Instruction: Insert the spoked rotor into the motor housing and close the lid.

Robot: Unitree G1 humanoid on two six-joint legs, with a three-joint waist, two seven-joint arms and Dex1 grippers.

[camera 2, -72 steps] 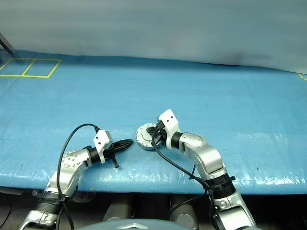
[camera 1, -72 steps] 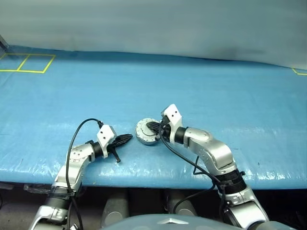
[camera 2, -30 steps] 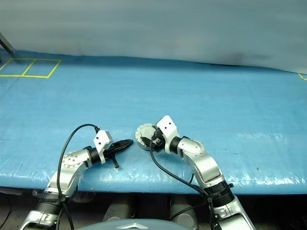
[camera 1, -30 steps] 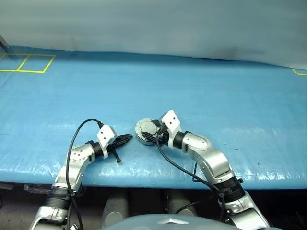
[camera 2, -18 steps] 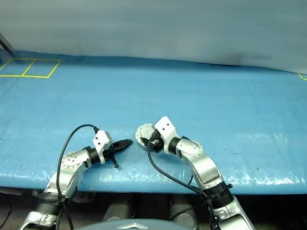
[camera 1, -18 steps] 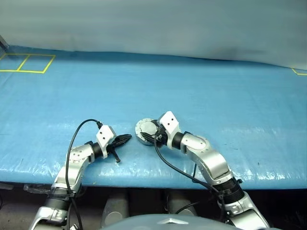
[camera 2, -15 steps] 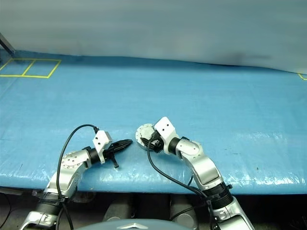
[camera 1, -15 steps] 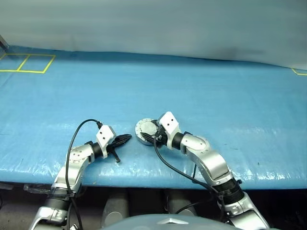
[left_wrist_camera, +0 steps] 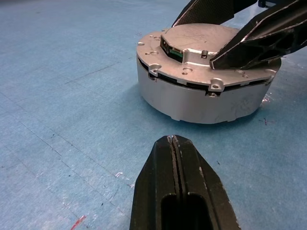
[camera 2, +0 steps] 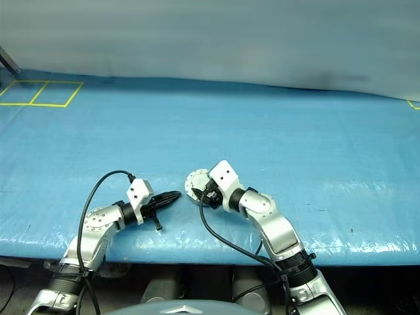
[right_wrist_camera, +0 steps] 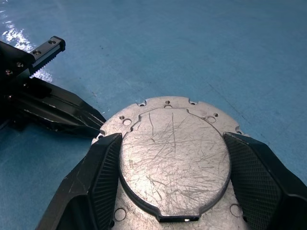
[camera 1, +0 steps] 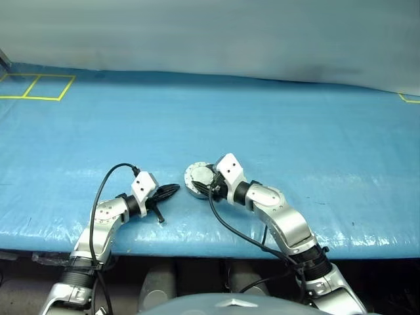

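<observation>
Near the blue table's (camera 1: 275, 125) front edge, the right gripper (right_wrist_camera: 168, 158) has settled spread across the closed lid (right_wrist_camera: 173, 160); left gripper (left_wrist_camera: 173, 158) idles pinched empty. Assembly appears complete.

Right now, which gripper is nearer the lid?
Right. The right gripper straddles the lid, jaws open on either side of its raised centre. The left gripper sits shut on the mat, short of the motor housing.
</observation>
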